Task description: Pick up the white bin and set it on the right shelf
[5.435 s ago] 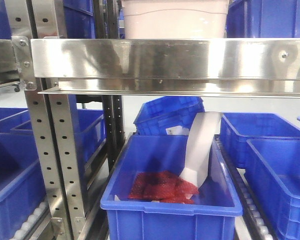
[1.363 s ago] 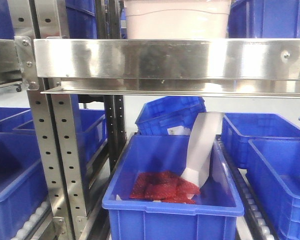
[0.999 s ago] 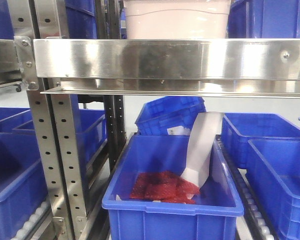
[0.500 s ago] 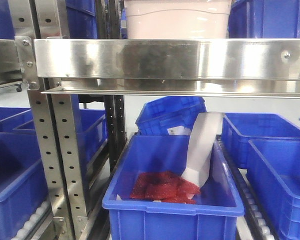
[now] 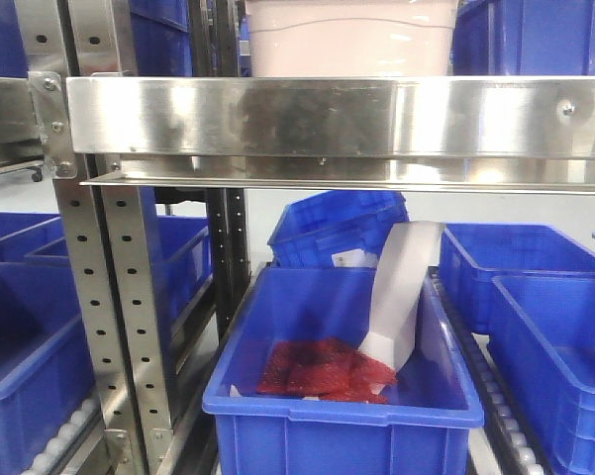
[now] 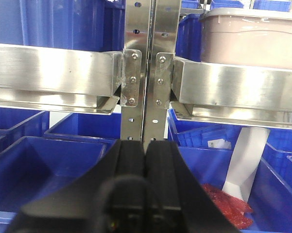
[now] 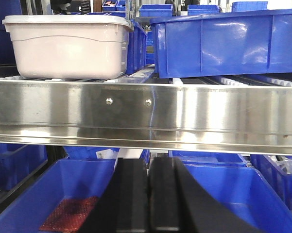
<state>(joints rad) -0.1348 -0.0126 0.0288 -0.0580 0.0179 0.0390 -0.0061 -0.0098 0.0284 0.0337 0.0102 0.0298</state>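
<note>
Front view: the bin (image 5: 348, 38) sits on the shelf (image 5: 337, 117). Left wrist view: left tool (image 6: 145, 160) pressed together, empty, bin up to its right. Right wrist view: right tool (image 7: 148, 194) pressed together, empty, bin above-left.

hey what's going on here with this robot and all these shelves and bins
Nothing is being handled at this moment. The white bin sits on the steel right shelf, beside a blue crate. Both claws, the left claw and the right claw, are shut and empty, hanging below the shelf rail over blue crates on the lower level.
</note>
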